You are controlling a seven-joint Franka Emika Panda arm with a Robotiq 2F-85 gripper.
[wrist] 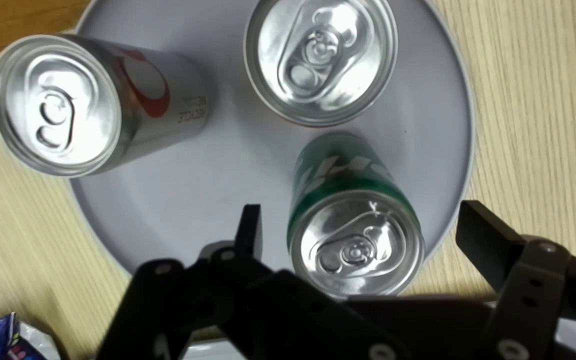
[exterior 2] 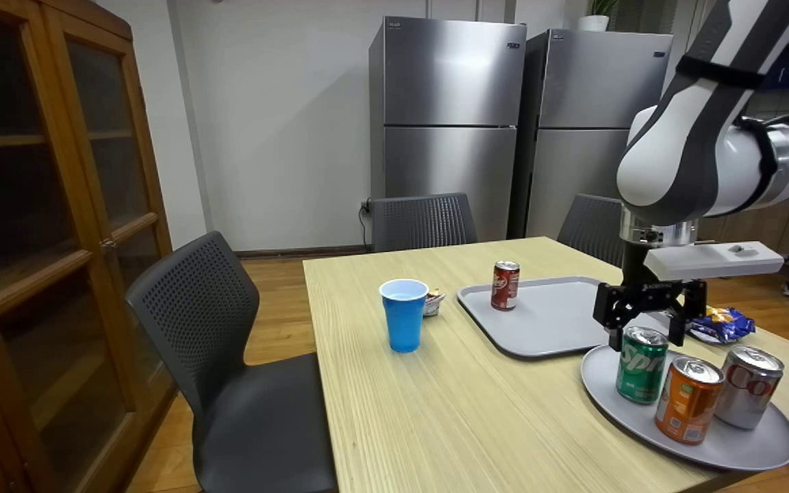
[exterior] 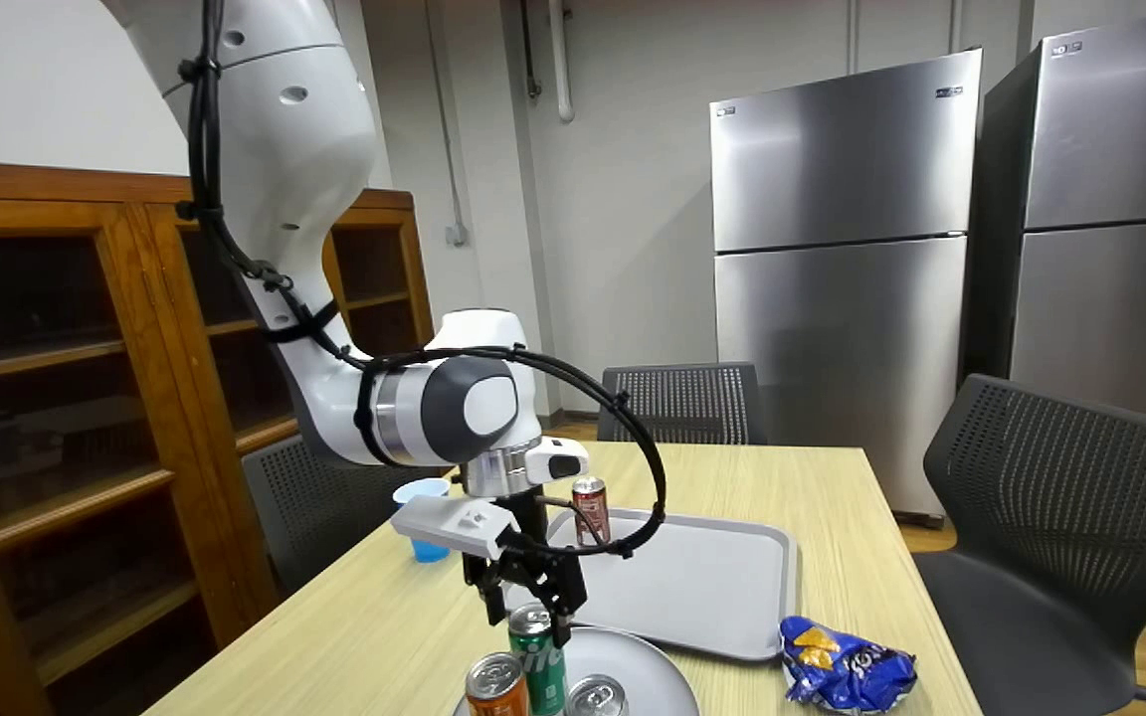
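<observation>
In an exterior view, I have my claw (exterior: 528, 619) over the green can (exterior: 538, 666), its fingers well apart. The can stands upright on the round plate (exterior: 645, 666), together with the orange can (exterior: 495, 682) and the silver can (exterior: 597, 698); the gray tray (exterior: 692, 577) lies behind.

In an exterior view, the round plate is close to an edge of the table (exterior 2: 422, 411). The green can occupies the plate's side toward the gray tray, with the orange can just beside it. Its long axis is vertical, about in line with my claw, which points downward.

In the wrist view, the lid of the green can appears between my two fingers, with a gap showing on each side, so I clamp nothing. The silver can is farther away.
</observation>
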